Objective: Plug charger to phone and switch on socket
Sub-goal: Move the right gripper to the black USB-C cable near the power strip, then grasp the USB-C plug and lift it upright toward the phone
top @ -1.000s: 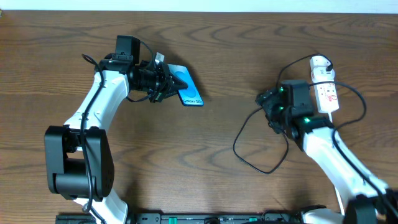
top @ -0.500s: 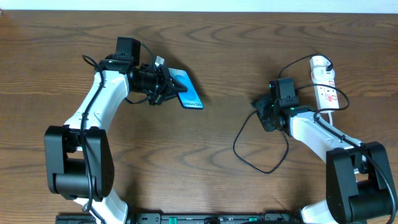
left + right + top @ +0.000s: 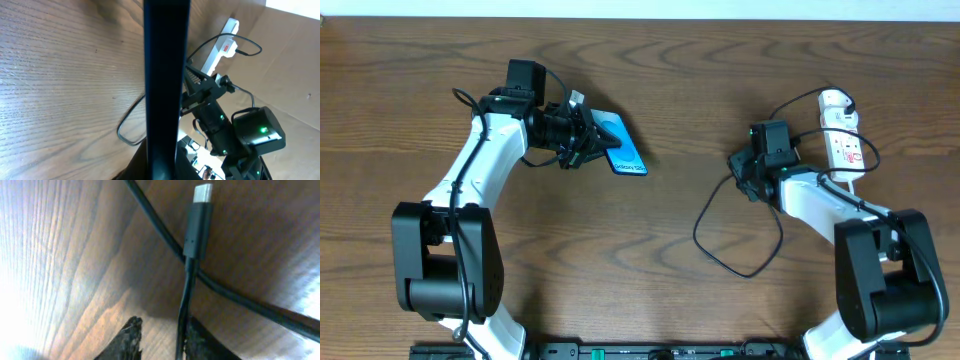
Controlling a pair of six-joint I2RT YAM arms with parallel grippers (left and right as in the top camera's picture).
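Observation:
The phone has a cyan-blue screen and is held tilted above the table, with my left gripper shut on its near end. In the left wrist view its dark edge runs straight up the frame. The charger's thin black cable loops on the wood. Its plug tip lies flat ahead of my right gripper. The cable passes between the right gripper's fingers against one finger, with a gap to the other. The white socket lies at the right.
The black cable plugs in near the strip's upper end. In the left wrist view, the socket and the right arm show beyond the phone. Both arm bases stand at the near table edge.
My right gripper has moved slightly left onto the cable's plug end and its jaws have narrowed around the cable. The left arm and the phone have not moved.

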